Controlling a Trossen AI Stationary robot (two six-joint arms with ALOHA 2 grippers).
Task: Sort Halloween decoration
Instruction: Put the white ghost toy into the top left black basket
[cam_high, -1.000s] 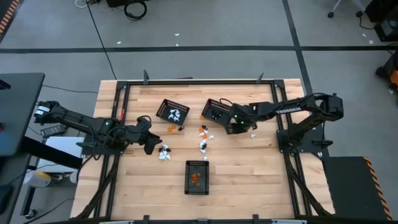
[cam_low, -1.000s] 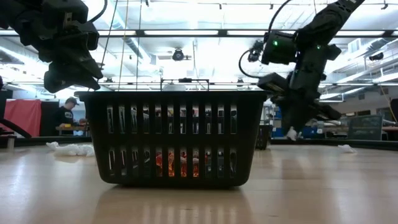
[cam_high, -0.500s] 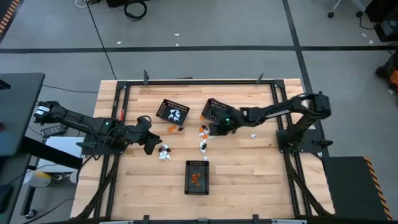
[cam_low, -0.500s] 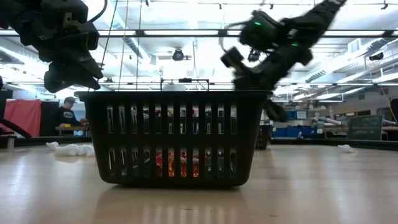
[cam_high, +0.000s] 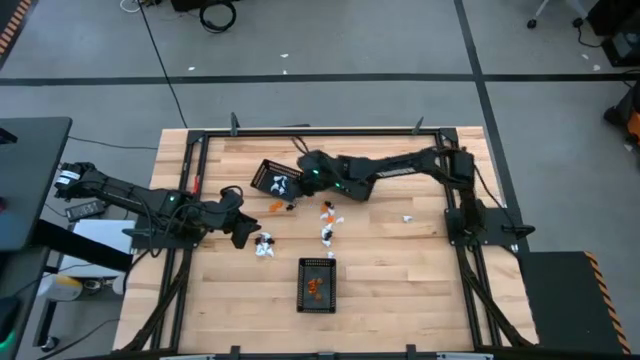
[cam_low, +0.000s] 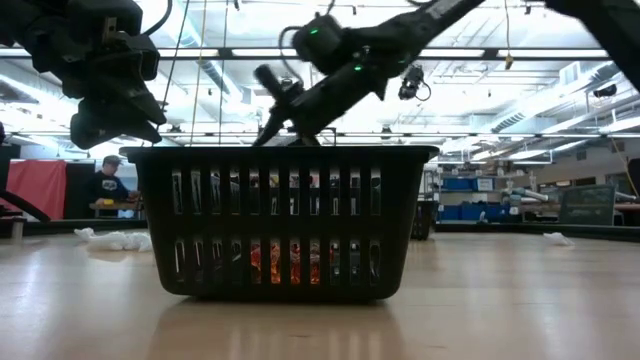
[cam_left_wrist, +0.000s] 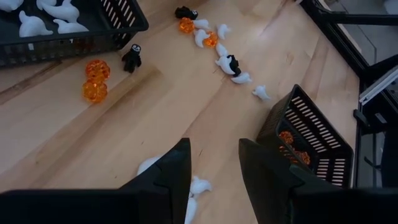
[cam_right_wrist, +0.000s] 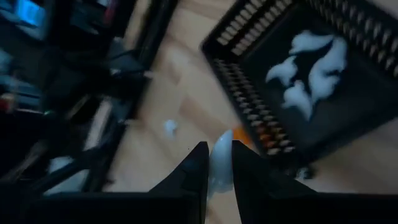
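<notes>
Right gripper (cam_right_wrist: 216, 163) is pinching a small white trinket (cam_right_wrist: 221, 160) between its fingertips, jaws nearly closed on it. In the high view the right gripper (cam_high: 305, 166) is reaching across the far side of the table, sitting just beside the near-right corner of the basket with white pieces (cam_high: 277, 179). Right wrist view is showing that basket (cam_right_wrist: 323, 74) holding several white ghost-like shapes (cam_right_wrist: 308, 68); an orange piece (cam_right_wrist: 225, 134) is lying on the wood just outside its wall.

Left gripper (cam_left_wrist: 214, 165) is hanging over the left side of the table with jaws apart, holding nothing. A small clump of white pieces (cam_left_wrist: 198, 185) is lying right under its fingers; same clump in the high view (cam_high: 264, 244).

Rest of the Halloween decoration is lying loose mid-table: a string of white, orange and black bits (cam_high: 327, 222), two orange beads (cam_left_wrist: 93, 79) and a black figure (cam_left_wrist: 131, 57) near the white-piece basket. Near basket (cam_high: 318, 285) is holding orange pieces (cam_high: 316, 285). Third basket (cam_high: 352, 184) is mostly hidden under the right arm.

A person (cam_low: 104, 186) is showing in the room behind.
</notes>
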